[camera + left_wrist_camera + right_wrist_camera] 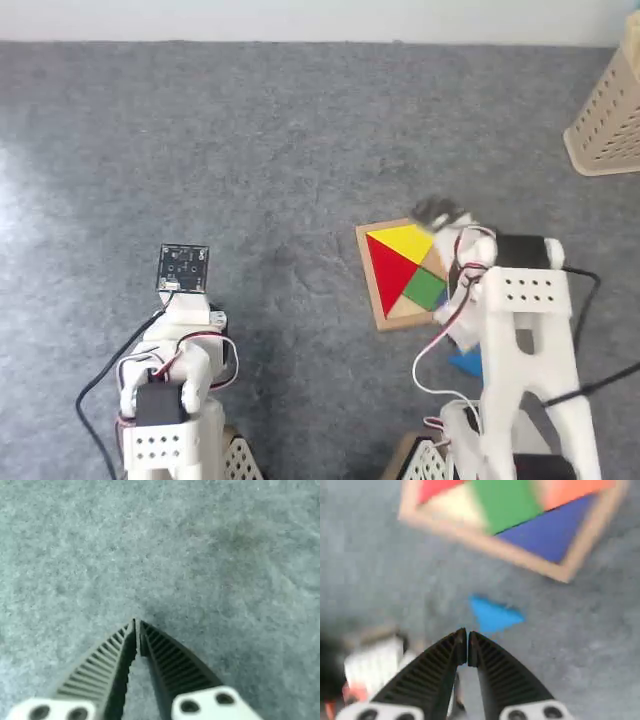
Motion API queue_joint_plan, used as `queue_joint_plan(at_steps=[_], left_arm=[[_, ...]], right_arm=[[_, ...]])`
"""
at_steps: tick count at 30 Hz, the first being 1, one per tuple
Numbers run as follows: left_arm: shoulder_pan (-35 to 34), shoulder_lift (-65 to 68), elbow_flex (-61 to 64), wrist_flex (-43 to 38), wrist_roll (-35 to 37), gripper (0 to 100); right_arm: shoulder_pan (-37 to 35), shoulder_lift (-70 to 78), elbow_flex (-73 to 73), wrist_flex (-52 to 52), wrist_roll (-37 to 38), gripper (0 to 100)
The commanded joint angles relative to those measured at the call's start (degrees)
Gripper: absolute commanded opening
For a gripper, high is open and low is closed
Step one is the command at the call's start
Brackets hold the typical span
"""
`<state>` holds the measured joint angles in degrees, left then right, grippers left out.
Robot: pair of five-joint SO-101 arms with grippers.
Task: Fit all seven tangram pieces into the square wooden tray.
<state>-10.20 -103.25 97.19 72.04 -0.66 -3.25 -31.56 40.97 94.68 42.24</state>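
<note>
Reaching a white wall (300, 18), grey carpet (250, 150) underlies left fingers (112, 662) and right fingers (435, 667), both pressed together

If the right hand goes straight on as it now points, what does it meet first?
Probably the small blue triangle on the carpet, just ahead of the right hand; the wooden tray lies beyond.

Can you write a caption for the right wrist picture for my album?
Shut right pincer near a blue triangle lying on the carpet outside the wooden tray.
</note>
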Motion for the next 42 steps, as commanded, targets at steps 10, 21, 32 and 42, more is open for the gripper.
queue_joint_plan(at_steps=[10,21,32,42], left_arm=[[0.00,-0.97,-0.66,0.26,0.35,1],[0.00,-0.97,-0.66,0.26,0.35,1],[0.00,-0.97,-0.66,0.26,0.35,1],[0.00,-0.97,-0.66,0.26,0.35,1]], right_arm=[[0.04,18.33,7.82,-10.07,20.40,22.7],[0.13,29.67,7.91,-22.90,15.21,22.6],[10.59,30.02,5.10,-26.24,12.57,1.5],[24.48,29.93,-1.93,-23.60,16.97,0.6]])
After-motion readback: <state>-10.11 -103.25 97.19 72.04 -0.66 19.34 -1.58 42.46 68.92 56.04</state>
